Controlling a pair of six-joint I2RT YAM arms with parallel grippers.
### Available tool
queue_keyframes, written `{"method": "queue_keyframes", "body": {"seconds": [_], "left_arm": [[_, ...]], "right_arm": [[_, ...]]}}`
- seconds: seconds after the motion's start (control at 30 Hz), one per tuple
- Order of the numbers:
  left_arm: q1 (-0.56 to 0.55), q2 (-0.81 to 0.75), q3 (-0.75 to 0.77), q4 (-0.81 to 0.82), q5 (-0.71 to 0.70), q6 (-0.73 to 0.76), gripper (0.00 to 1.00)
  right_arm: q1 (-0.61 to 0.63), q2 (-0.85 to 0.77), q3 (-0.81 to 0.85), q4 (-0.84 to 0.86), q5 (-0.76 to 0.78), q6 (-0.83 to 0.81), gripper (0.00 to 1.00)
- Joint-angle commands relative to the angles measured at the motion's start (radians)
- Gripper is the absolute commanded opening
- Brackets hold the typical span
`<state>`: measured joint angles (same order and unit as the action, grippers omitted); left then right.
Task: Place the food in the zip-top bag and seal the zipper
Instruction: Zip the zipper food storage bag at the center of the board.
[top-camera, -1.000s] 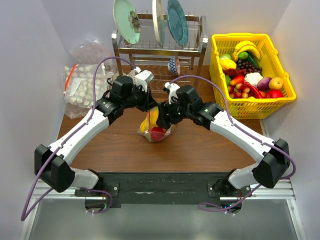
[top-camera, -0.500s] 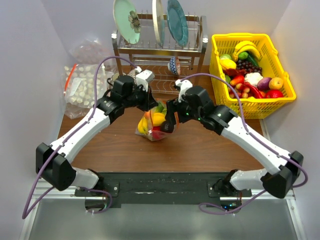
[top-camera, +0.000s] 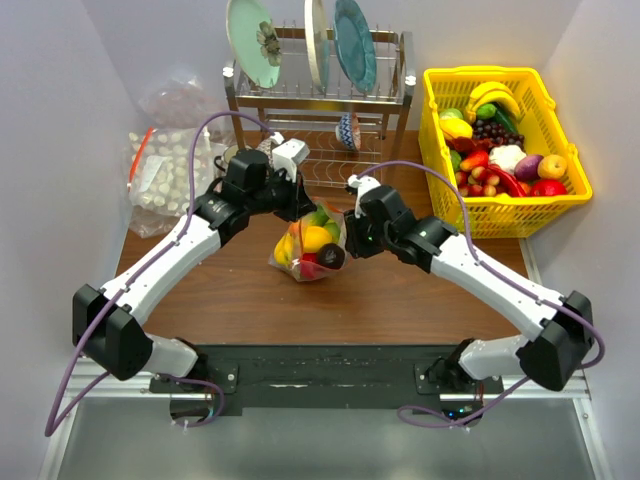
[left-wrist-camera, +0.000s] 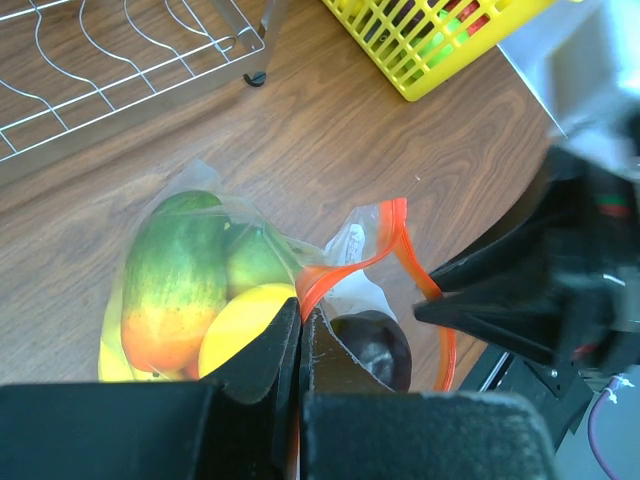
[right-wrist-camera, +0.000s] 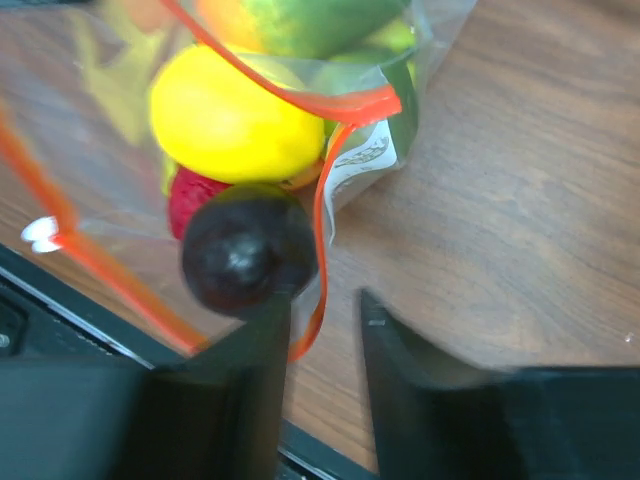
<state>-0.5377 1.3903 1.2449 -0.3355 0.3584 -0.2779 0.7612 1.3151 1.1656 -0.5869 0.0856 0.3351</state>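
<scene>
Seen from above, the left arm rises from its base at 7 o'clock. Its elbow is bent outward and its wrist tips down, so the left gripper meets the top of the bag. The right arm comes in from 5 o'clock, forearm nearly level, and the right gripper sits just at the bag's 3 o'clock side. The bag stands mid-worktop, bulging with fruit, with a dark round fruit at its mouth. A yellow basket is at 2 o'clock, a dish rack at 12 and a bag of pale lumps at 10.

In the left wrist view, the left gripper's fingers are pressed together, pinching the zipper at 6 o'clock. A green and orange fruit and a yellow fruit lie inside the bag at 8 o'clock. The dark round fruit sits within the zipper's loop, and the right gripper is at 4 o'clock.

In the right wrist view, the right gripper's fingers are spread. Only a hanging bend of zipper lies between them. The dark round fruit sits just above the finger tip at 7 o'clock, with a red fruit behind it.
</scene>
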Motion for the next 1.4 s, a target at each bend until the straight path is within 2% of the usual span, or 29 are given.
{"method": "queue_keyframes", "body": {"seconds": [0.0, 0.07, 0.23, 0.3, 0.37, 0.4, 0.47, 0.5, 0.6, 0.73, 0.83, 0.9, 0.93, 0.97, 1.13, 1.37], "left_arm": [[0.007, -0.011, 0.059, 0.02, -0.001, -0.012, 0.0], [0.007, -0.011, 0.059, 0.018, -0.001, -0.012, 0.0], [0.007, -0.02, 0.05, 0.026, 0.051, -0.004, 0.0], [0.007, -0.031, 0.044, 0.038, 0.068, 0.0, 0.07], [0.007, -0.051, 0.048, 0.026, 0.074, 0.02, 0.3], [0.008, -0.063, 0.053, 0.02, 0.068, 0.038, 0.5], [0.013, -0.108, 0.048, 0.013, 0.063, 0.062, 0.67], [0.013, -0.125, 0.044, 0.013, 0.057, 0.072, 0.84], [0.016, -0.197, 0.01, 0.012, 0.042, 0.088, 0.98], [0.016, -0.312, -0.148, 0.081, 0.072, 0.097, 0.99], [0.013, -0.431, -0.339, 0.229, 0.166, 0.105, 1.0], [0.008, -0.519, -0.45, 0.413, 0.2, 0.091, 0.99], [-0.001, -0.542, -0.543, 0.459, 0.191, 0.085, 0.99], [-0.007, -0.58, -0.582, 0.536, 0.173, 0.072, 0.98], [-0.076, -0.614, -0.768, 0.72, 0.065, 0.086, 0.96], [-0.139, -0.616, -0.958, 0.929, -0.071, 0.117, 0.74]], "right_arm": [[0.006, 0.021, 0.023, 0.042, -0.017, 0.016, 0.07], [0.004, 0.01, 0.025, 0.053, -0.035, 0.024, 0.0], [-0.019, -0.014, 0.086, 0.045, 0.031, 0.102, 0.0], [-0.058, -0.004, 0.118, 0.044, 0.007, 0.143, 0.0], [-0.091, 0.024, 0.131, 0.048, -0.044, 0.168, 0.0], [-0.132, 0.033, 0.134, 0.053, -0.079, 0.192, 0.0], [-0.174, 0.056, 0.125, 0.085, -0.145, 0.22, 0.0], [-0.2, 0.062, 0.12, 0.097, -0.194, 0.243, 0.0], [-0.212, 0.081, 0.124, 0.127, -0.221, 0.265, 0.0], [-0.215, 0.101, 0.149, 0.131, -0.233, 0.281, 0.0], [-0.214, 0.102, 0.166, 0.133, -0.236, 0.294, 0.0], [-0.215, 0.102, 0.181, 0.128, -0.237, 0.294, 0.0], [-0.214, 0.101, 0.186, 0.121, -0.239, 0.295, 0.0], [-0.214, 0.099, 0.192, 0.121, -0.241, 0.298, 0.0], [-0.214, 0.085, 0.192, 0.122, -0.248, 0.303, 0.0], [-0.215, 0.082, 0.194, 0.116, -0.276, 0.291, 0.0]]}}
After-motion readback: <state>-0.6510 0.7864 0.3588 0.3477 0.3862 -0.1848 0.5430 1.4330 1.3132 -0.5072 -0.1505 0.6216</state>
